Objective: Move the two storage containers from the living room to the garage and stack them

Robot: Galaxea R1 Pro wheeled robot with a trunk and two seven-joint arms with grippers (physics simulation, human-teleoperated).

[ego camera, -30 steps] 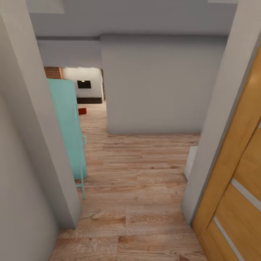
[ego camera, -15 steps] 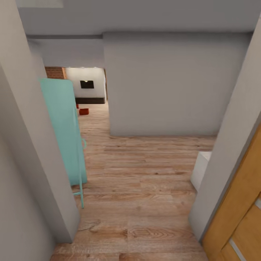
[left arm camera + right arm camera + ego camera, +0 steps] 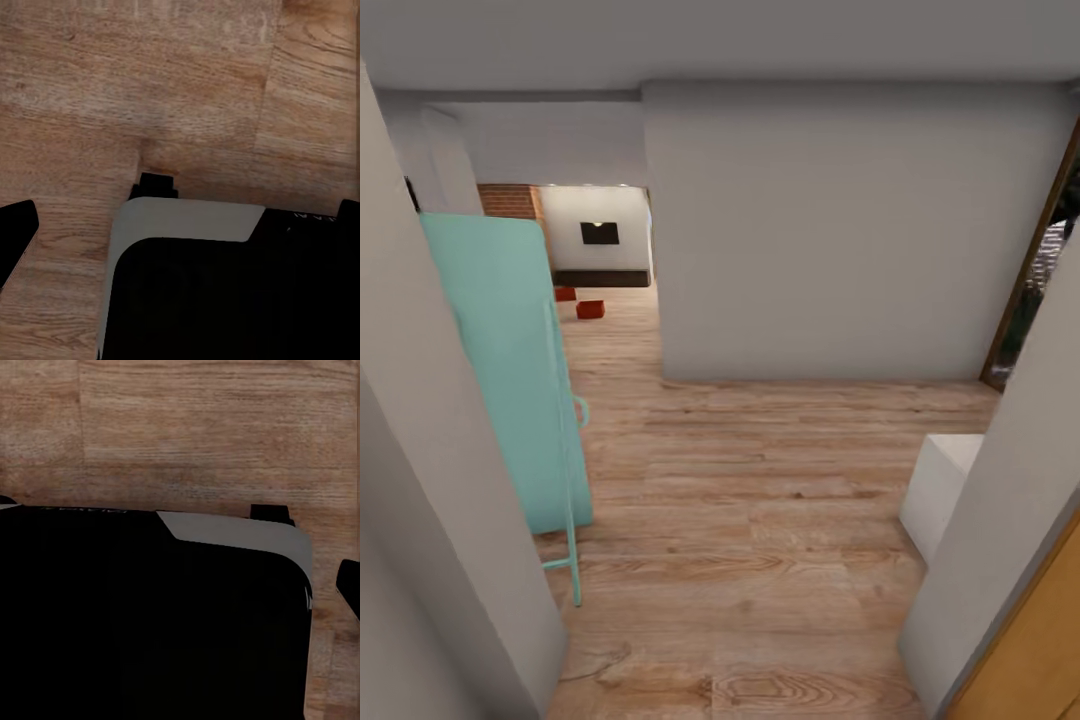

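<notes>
Two storage containers (image 3: 585, 305) far ahead, at about eleven o'clock from the robot, on the living-room planks.

Both sit small and red-orange on the wood floor (image 3: 760, 520) beyond the hallway, one at (image 3: 591, 309) and the other just beside it at (image 3: 564, 294), partly hidden by the turquoise ironing board; a brick fireplace (image 3: 510, 201) and a dark wall TV (image 3: 600, 233) stand behind them. Judging by their plain look, they should be light, stiff and somewhat slick, so pinching a rim or pressing opposite walls with both arms seems the best hold. Each wrist view looks down at planks over the robot's dark body; whether either tool is apart or together cannot be told.
</notes>
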